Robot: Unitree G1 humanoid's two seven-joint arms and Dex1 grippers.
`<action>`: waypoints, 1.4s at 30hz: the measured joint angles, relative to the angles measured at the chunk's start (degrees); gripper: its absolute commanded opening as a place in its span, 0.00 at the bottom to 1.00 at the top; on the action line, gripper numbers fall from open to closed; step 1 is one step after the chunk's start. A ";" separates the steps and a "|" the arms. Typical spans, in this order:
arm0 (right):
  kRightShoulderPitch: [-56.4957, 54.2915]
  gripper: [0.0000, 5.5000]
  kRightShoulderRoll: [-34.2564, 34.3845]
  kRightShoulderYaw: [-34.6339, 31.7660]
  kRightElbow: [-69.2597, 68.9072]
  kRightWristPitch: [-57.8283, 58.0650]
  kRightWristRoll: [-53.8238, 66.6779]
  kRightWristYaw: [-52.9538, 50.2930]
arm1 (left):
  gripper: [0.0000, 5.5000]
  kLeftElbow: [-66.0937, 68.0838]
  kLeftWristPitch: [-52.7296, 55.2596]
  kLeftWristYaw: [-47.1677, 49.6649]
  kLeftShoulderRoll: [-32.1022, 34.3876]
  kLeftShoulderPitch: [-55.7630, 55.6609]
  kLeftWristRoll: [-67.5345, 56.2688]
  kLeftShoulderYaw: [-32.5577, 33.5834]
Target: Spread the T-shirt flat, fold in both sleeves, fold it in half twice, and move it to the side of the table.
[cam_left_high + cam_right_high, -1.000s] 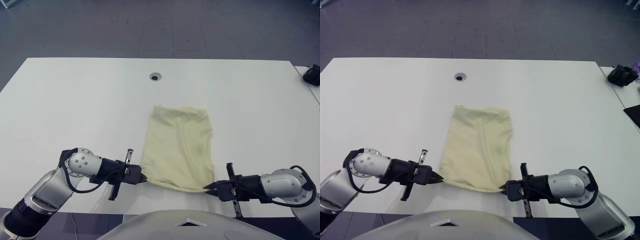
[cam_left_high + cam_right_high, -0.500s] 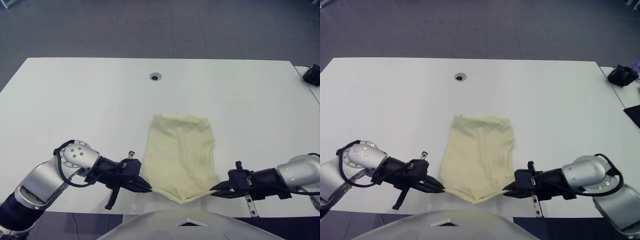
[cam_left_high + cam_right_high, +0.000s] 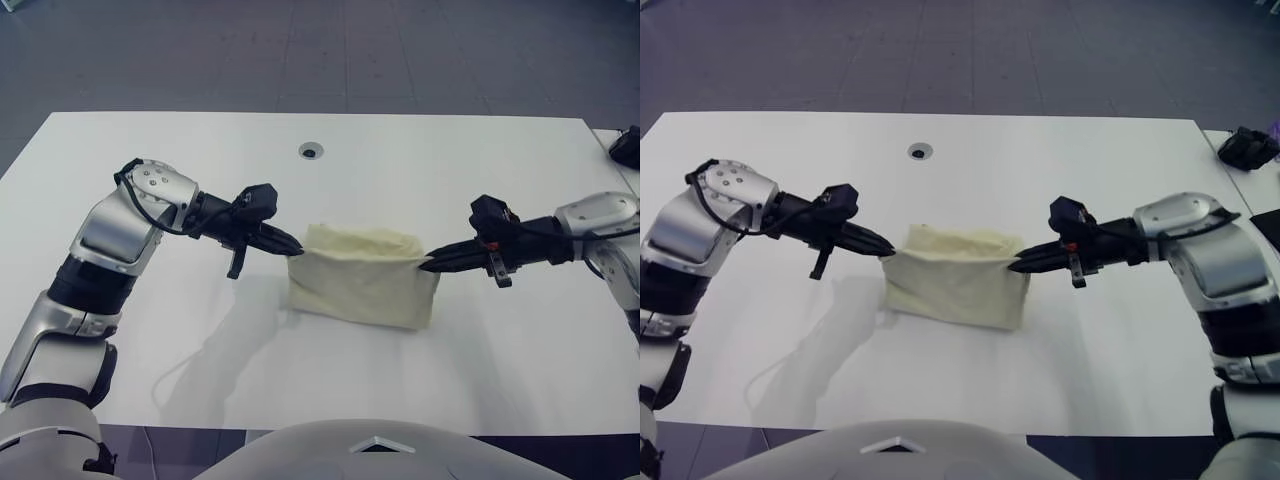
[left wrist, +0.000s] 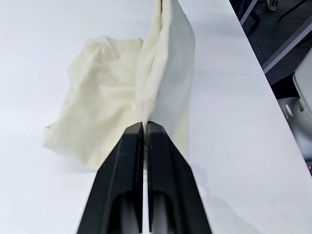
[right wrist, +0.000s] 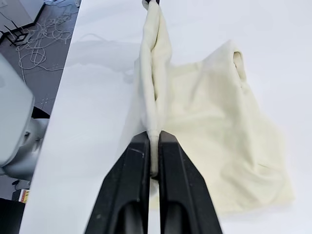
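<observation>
Left gripper [image 3: 293, 251] and right gripper [image 3: 428, 268] each clamped on a T-shirt [image 3: 365, 288] hem corner, now raised and carried from the near table [image 3: 150, 160] edge toward mid-table. Half fold underway, not laid. Held edge taut between grippers, rest resting mid-table. Wrist views show the lower layer rumpled; head views hide that.

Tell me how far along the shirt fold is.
Sleeves look tucked in: the shirt is a plain rectangle. In hand: left gripper and right gripper pinch two corners, holding one edge raised over the rest. Remaining: lay it down, halve again, slide aside.
</observation>
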 measured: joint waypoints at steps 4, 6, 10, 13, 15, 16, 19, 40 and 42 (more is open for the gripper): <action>-3.62 0.01 2.98 2.09 8.69 -3.17 -3.92 1.22 | 0.00 6.69 -2.80 0.64 -4.75 -3.66 2.19 -0.38; -4.68 0.01 3.77 2.18 11.34 -4.44 -4.98 1.63 | 0.00 9.35 -3.92 1.19 -6.73 -5.50 3.39 -0.38; -5.87 0.01 4.37 2.14 15.14 -5.91 -6.22 2.17 | 0.00 15.25 -6.83 2.28 -10.37 -9.37 5.63 -0.36; -7.19 0.01 5.16 2.17 19.16 -7.50 -8.16 2.55 | 0.00 21.07 -9.66 2.87 -12.63 -11.12 7.70 -0.42; -8.59 0.01 6.67 2.52 23.26 -9.16 -9.89 2.40 | 0.00 26.41 -11.97 3.48 -13.79 -12.02 9.33 -0.58; -9.27 0.01 7.65 2.73 25.55 -9.94 -10.78 2.21 | 0.00 29.51 -13.25 3.95 -14.56 -12.68 10.69 -0.62; -11.34 0.01 11.67 3.15 33.63 -13.53 -13.81 0.56 | 0.00 39.01 -17.70 6.00 -17.26 -14.52 14.20 -0.91; -12.71 0.43 20.65 -6.42 38.68 -33.05 -21.89 -27.32 | 0.43 43.75 -25.71 26.54 -20.90 -17.24 18.86 9.96; -9.73 0.50 22.63 -6.07 32.46 -33.64 -21.92 -28.94 | 0.49 34.31 -23.96 27.19 -18.83 -10.66 19.29 9.94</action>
